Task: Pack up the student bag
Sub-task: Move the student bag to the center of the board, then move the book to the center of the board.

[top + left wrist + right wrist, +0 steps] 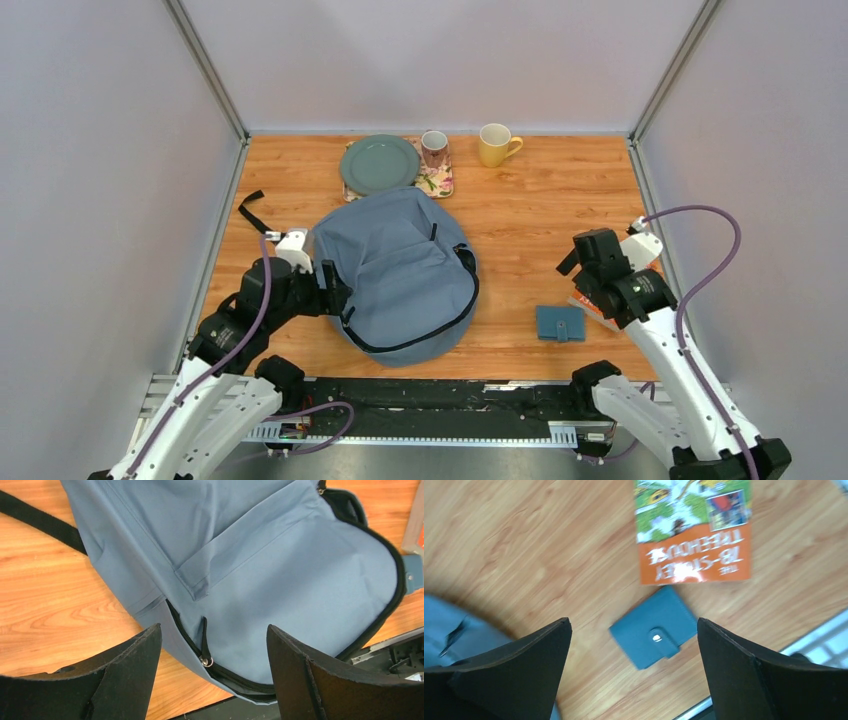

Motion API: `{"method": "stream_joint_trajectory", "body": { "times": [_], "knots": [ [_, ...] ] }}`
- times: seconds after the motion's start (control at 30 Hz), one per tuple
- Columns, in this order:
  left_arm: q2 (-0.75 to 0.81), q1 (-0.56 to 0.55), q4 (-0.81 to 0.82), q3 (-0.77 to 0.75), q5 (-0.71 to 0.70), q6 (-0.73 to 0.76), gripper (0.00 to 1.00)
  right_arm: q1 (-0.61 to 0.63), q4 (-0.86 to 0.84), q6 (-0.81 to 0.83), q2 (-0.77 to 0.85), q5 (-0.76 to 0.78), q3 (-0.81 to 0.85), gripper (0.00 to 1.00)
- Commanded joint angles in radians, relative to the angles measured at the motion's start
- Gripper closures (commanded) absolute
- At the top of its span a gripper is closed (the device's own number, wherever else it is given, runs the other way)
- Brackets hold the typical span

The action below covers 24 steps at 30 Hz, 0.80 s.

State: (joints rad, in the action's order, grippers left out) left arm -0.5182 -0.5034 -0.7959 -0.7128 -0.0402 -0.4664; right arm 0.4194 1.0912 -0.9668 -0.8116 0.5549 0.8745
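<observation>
The left gripper [214,630] gapes empty at the edge of the student bag [400,265], which lies flat left of mid-table. It should pinch the zip pull [205,652] squarely (a small target), then draw along the track. The right gripper [634,625], spread and empty, hovers over the wallet [655,634].

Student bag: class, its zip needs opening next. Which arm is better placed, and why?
Left, probably. The left hand is open at the student bag, zip pull framed between its fingers; the right hand hangs open over the wallet beside the book, apart from the bag.
</observation>
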Motion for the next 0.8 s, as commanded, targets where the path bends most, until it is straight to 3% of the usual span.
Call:
{"method": "stream_joint_trajectory", "body": {
  "times": [0.0, 0.2, 0.37, 0.63, 0.77],
  "knots": [
    [0.0, 0.003, -0.028, -0.062, 0.025, 0.011, 0.16, -0.178, 0.017, 0.207, 0.011, 0.04, 0.031, 0.0],
    [-0.017, 0.002, -0.04, -0.076, 0.098, 0.014, 0.16, -0.529, -0.089, 0.345, 0.086, -0.093, 0.003, 0.01],
    [-0.009, 0.003, -0.012, -0.057, 0.108, 0.028, 0.16, -0.763, -0.151, 0.425, 0.0, -0.2, -0.031, 0.01],
    [-0.06, 0.003, -0.017, -0.097, 0.129, 0.06, 0.16, -0.896, -0.408, 0.382, -0.133, -0.417, -0.15, 0.01],
    [-0.059, 0.003, -0.02, -0.108, 0.131, 0.067, 0.16, -0.912, -0.513, 0.47, -0.27, -0.585, -0.146, 0.02]
  ]
}}
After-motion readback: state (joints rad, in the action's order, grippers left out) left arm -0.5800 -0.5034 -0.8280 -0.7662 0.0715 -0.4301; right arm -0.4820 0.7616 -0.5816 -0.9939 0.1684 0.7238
